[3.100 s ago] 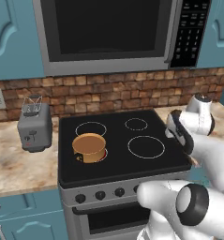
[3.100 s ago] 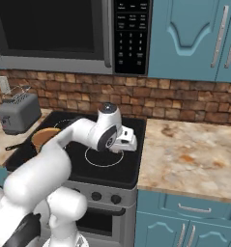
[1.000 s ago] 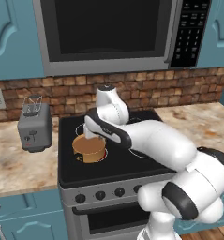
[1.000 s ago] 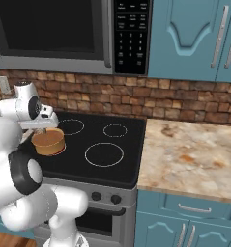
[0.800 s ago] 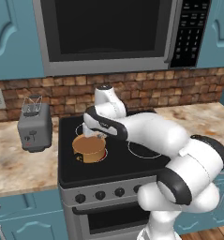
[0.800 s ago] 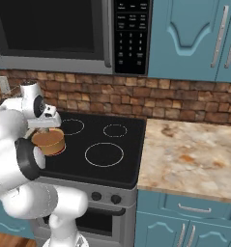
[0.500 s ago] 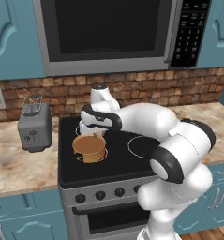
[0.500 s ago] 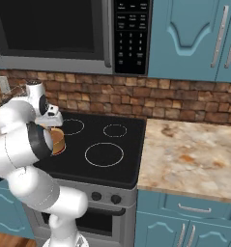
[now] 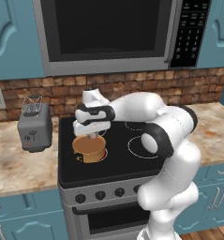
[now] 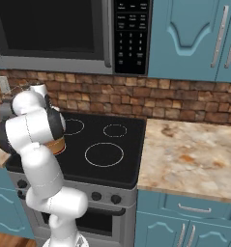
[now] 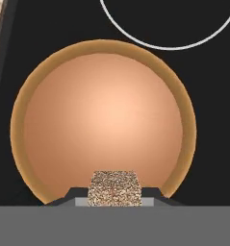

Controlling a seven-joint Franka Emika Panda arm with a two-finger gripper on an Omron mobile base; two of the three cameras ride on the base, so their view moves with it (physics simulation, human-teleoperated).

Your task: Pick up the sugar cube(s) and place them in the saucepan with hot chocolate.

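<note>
Sugar cube (image 11: 113, 188): speckled brown block clamped between the gripper (image 11: 114, 194) tips, hanging above the pan's near rim.
Saucepan (image 9: 89, 148): on the stove (image 9: 123, 161) front-left burner, just beside the toaster (image 9: 35, 130) side of the tabletop.
Hot chocolate (image 11: 104, 122): smooth tan surface, no cube in it.
Done: cube picked up and carried over the pan.
Left: release it into the drink; judged nearly finished.

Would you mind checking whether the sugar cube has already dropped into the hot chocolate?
No, in the hand view the sugar cube sits clamped in the claw above the hot chocolate, whose surface is bare.
</note>
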